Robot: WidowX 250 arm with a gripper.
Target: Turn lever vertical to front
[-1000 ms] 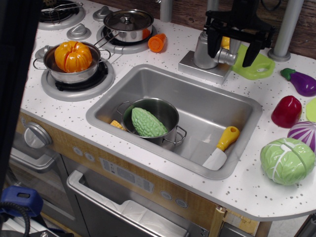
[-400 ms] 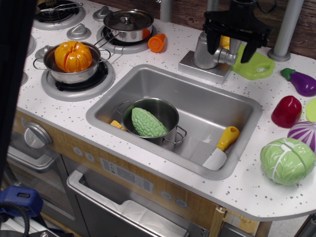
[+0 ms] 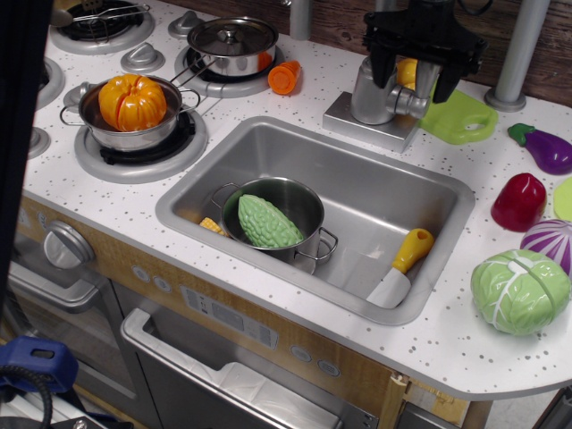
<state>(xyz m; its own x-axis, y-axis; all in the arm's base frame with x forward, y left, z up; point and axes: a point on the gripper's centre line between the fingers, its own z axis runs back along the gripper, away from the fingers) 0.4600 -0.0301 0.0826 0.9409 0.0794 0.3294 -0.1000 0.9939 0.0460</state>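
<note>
The lever (image 3: pixel 424 88) is a small silver-grey paddle. It stands upright on the right side of the grey faucet body (image 3: pixel 368 94), behind the sink. My black gripper (image 3: pixel 412 89) hangs over the faucet from above. It is open, with one finger to the left of the lever, in front of the faucet body, and the other finger (image 3: pixel 446 88) to its right. The fingers straddle the lever, and I cannot tell whether either one touches it. A yellow object shows partly behind the gripper.
The sink (image 3: pixel 407 192) holds a pot with a green gourd (image 3: pixel 266 222) and a yellow-handled knife (image 3: pixel 402 265). A green board (image 3: pixel 465 121), eggplant (image 3: pixel 545 147), red pepper (image 3: pixel 518 201) and cabbage (image 3: pixel 520 290) lie to the right. A grey pole (image 3: pixel 518 49) stands behind. Pots sit on the stove at the left.
My gripper has shifted slightly back and to the left over the faucet. The lever stays upright between the fingers.
</note>
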